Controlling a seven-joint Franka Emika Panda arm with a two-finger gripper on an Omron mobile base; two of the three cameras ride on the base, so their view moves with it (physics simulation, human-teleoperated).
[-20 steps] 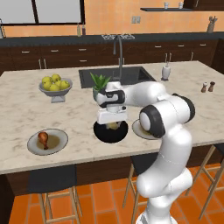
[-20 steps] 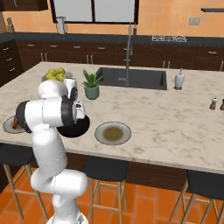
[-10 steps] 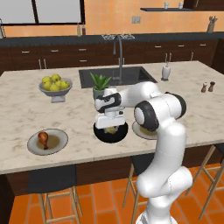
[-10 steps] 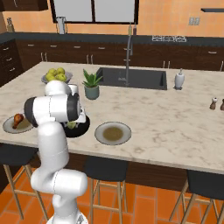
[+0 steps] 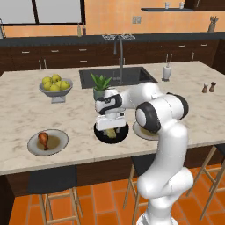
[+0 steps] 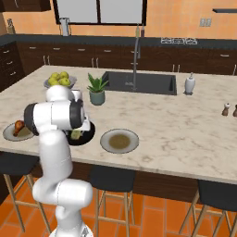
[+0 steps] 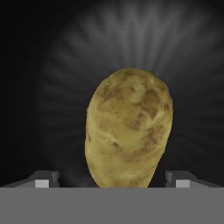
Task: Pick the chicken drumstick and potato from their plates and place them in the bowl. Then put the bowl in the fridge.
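The black bowl [image 5: 99, 132] stands near the counter's front edge, and my gripper [image 5: 111, 128] hangs straight down into it. The potato [image 7: 129, 131] lies on the bowl's dark bottom [image 7: 39, 87], between my fingertips [image 7: 43, 180], which stand apart from its sides; the jaws are open. From the right base view the bowl [image 6: 88, 133] and potato [image 6: 76, 134] peek out beside the arm. The chicken drumstick [image 5: 43, 138] rests on its plate [image 5: 61, 141] to the left. The other plate [image 6: 119, 140] is bare. The fridge is out of view.
A grey footed bowl of lemons [image 5: 55, 86] and a potted plant [image 5: 101, 85] stand behind the black bowl. The sink [image 5: 116, 77] lies further back, a soap bottle [image 5: 166, 72] and two shakers [image 5: 208, 87] to the right. Stools stand under the counter's front edge.
The jaws have spread wider and let go of the potato, which now lies in the bowl. The arm's elbow has swung a little; the hand stays over the bowl.
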